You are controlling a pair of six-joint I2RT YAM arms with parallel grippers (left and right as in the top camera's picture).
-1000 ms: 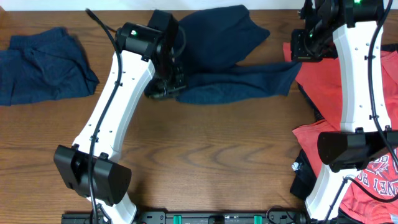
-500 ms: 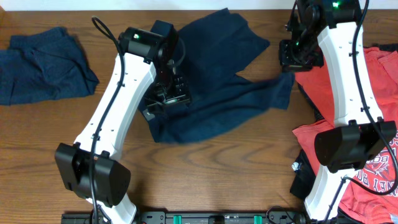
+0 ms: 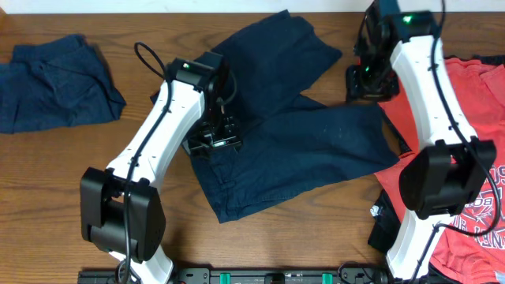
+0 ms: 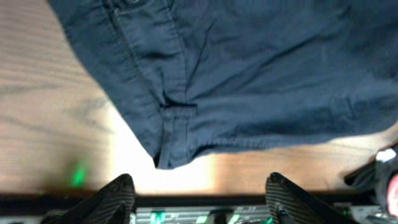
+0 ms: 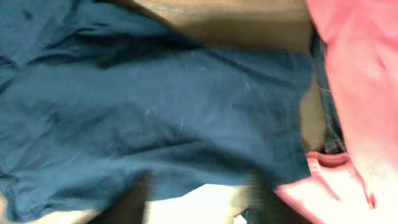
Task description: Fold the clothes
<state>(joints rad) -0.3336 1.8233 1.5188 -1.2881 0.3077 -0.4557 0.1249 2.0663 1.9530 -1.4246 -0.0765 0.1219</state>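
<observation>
- Item in hand: one pair of dark navy blue cotton shorts, lying on the brown wooden table [image 3: 260, 244] at centre, running on a slant from far centre to near centre. The near part lies fairly flat. The far part is rumpled and lapped over itself.
- Left gripper [image 3: 215, 140]: set over the shorts' left edge. In the wrist view the gripper [image 4: 199, 202] has its fingers [image 4: 118, 194] wide apart with nothing between them. A hemmed seam of the cloth lies just beyond.
- Right gripper [image 3: 367, 79]: set at the shorts' far right corner. The wrist view is blurred, but the gripper [image 5: 199, 194] looks spread and empty, with navy cloth beneath.
- Step, as judged: laying out and flattening, with no fold made yet.
- Next move, as judged: take hold of the hem or corners, draw the far part smooth, then bring one side across. Thin cloth flat on wood calls for a low pinch right at an edge.
- Other stock: a crumpled dark navy garment [image 3: 51, 83] at far left, well apart from the rest. Coral-red T-shirts [image 3: 473, 87] are heaped along the right side, one with printed lettering [image 3: 477, 225] at near right.
- Obstructions: the navy shorts' right edge meets the coral heap, so a grasp there may catch both. The left arm lies across the shorts' left margin.
</observation>
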